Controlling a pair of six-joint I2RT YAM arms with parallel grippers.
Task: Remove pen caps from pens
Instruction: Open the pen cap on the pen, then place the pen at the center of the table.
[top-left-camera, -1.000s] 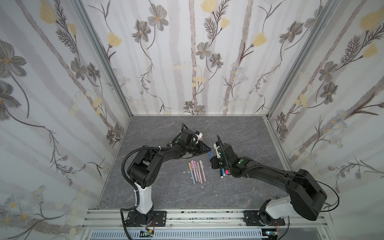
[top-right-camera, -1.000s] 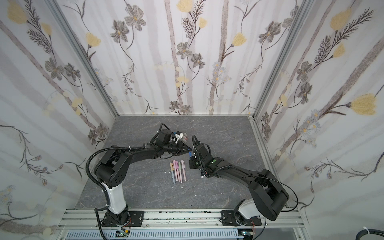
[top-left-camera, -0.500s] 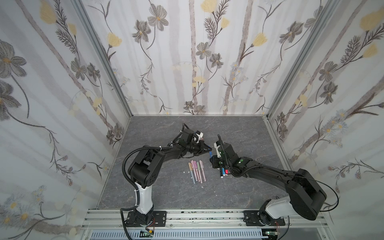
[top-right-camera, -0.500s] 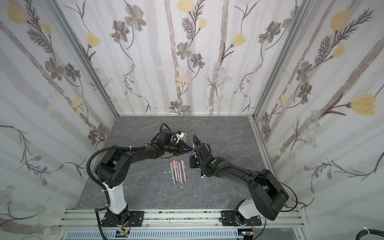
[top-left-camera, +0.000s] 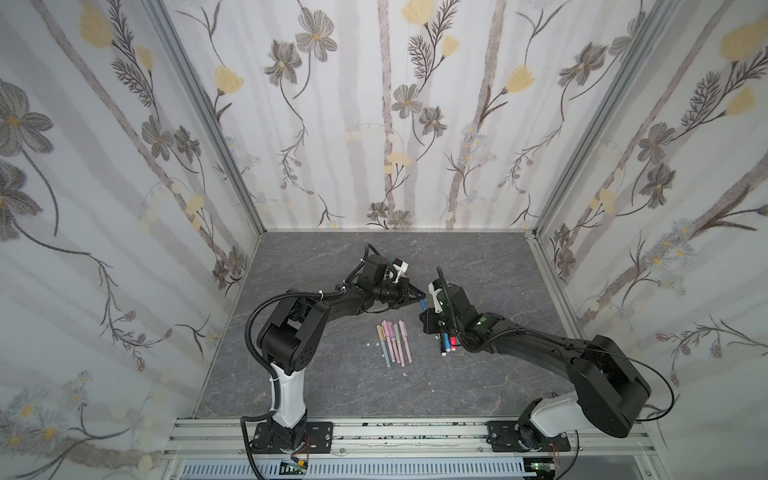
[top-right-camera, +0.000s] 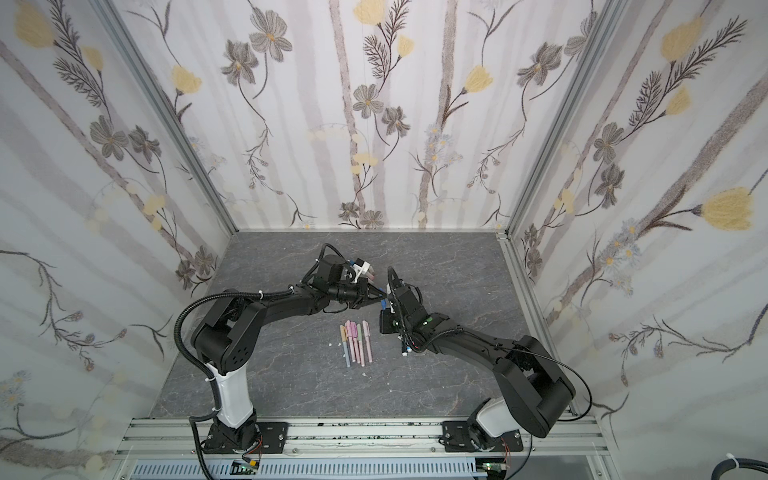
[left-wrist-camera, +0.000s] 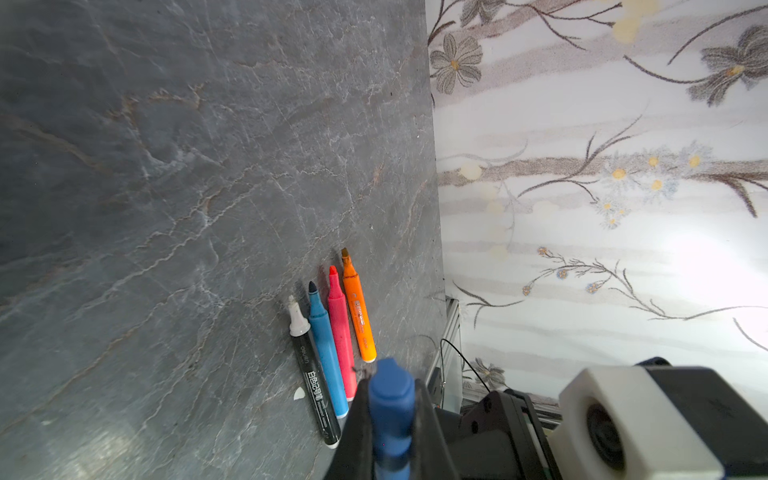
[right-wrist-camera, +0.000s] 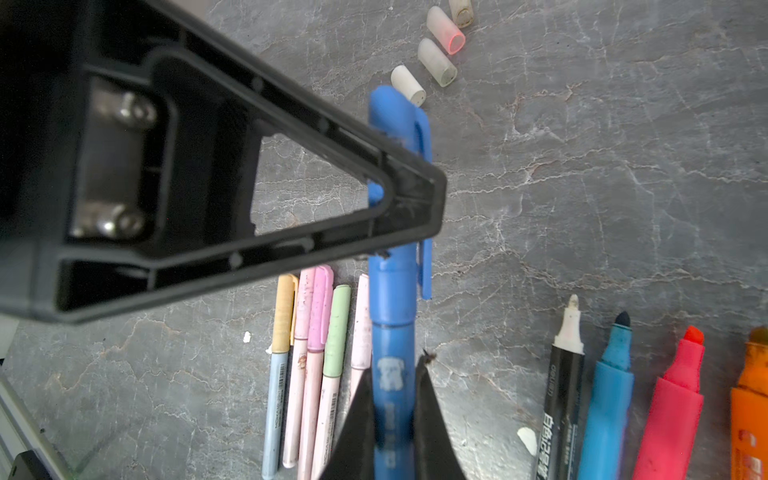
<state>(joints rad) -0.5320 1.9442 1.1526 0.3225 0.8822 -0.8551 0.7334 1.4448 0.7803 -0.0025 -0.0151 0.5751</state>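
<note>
You get little readable text here. The black marker (right-wrist-camera: 561, 399), just beside the right end effector (right-wrist-camera: 395, 370), has white "deli" near its nib end. A line of white Chinese characters runs down the barrel, starting with 白. The blue pen (right-wrist-camera: 392, 332) inside that end effector shows a white animal-face pictogram, with white characters below too blurred to read. The orange highlighter (left-wrist-camera: 359, 316), farthest from the end effector, carries dark print you can't read. The pastel pens (right-wrist-camera: 316, 374) on its other side have tiny barrel lettering, illegible.
</note>
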